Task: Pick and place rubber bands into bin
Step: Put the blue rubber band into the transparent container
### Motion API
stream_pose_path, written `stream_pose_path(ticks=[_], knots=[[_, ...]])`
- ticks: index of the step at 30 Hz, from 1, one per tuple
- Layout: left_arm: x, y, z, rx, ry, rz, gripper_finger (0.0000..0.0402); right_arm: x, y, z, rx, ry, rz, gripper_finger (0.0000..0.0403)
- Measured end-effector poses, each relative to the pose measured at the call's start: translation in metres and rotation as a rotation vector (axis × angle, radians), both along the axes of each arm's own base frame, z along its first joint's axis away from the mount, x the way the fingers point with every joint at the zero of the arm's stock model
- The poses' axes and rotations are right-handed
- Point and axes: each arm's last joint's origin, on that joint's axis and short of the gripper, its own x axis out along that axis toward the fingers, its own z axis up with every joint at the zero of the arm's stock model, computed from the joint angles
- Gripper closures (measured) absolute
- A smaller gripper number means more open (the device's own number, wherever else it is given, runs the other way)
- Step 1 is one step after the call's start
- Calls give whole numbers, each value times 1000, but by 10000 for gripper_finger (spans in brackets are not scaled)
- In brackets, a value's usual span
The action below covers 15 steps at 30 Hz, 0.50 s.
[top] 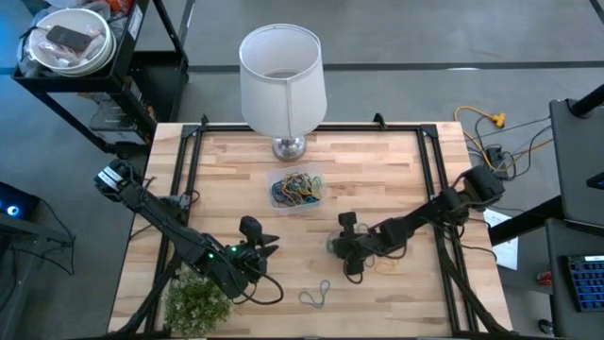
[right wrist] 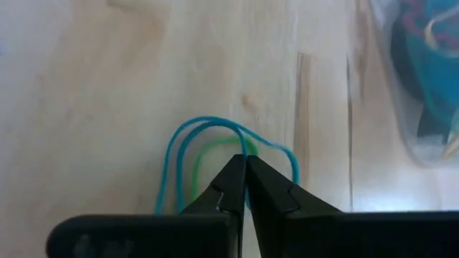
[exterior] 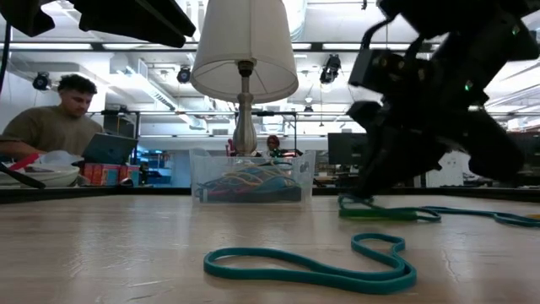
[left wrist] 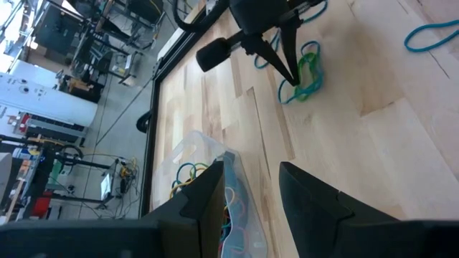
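Blue and green rubber bands (right wrist: 208, 136) lie in a small tangle on the wooden table, right of centre. My right gripper (right wrist: 245, 166) is down on them, shut, and it shows as a dark mass in the low view (exterior: 380, 173). The see-through bin (top: 297, 189) stands in front of the lamp base, with several coloured bands inside. One teal band (top: 316, 297) lies loose near the table's near edge (exterior: 312, 268). My left gripper (left wrist: 251, 186) hovers open left of centre (top: 260, 244), touching nothing. My right gripper pinches the blue and green bands between its two fingertips (right wrist: 233, 175), on the strands at one side of the tangle (right wrist: 244, 147). The fingers come slanting down from above (left wrist: 287, 61). The loops (left wrist: 307, 72) lie slack on the table beyond the tips.
A white lamp shade (top: 281, 76) on a metal base (top: 289, 146) stands at the far edge, behind the bin. A green plant (top: 196, 304) sits at the near left corner. A faint loop (top: 385, 266) lies by the right arm. A person sits beyond the table (exterior: 59, 118).
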Motion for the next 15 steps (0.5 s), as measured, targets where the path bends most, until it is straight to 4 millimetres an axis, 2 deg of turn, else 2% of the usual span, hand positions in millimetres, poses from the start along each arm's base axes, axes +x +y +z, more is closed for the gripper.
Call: stream_pose_path(ticks=[6, 15], knots=[[0, 0, 0, 0, 0, 0, 283, 5, 8, 15, -27, -47, 58, 394], [0, 0, 0, 0, 1, 0, 283, 8, 20, 42, -231, -157, 69, 394]])
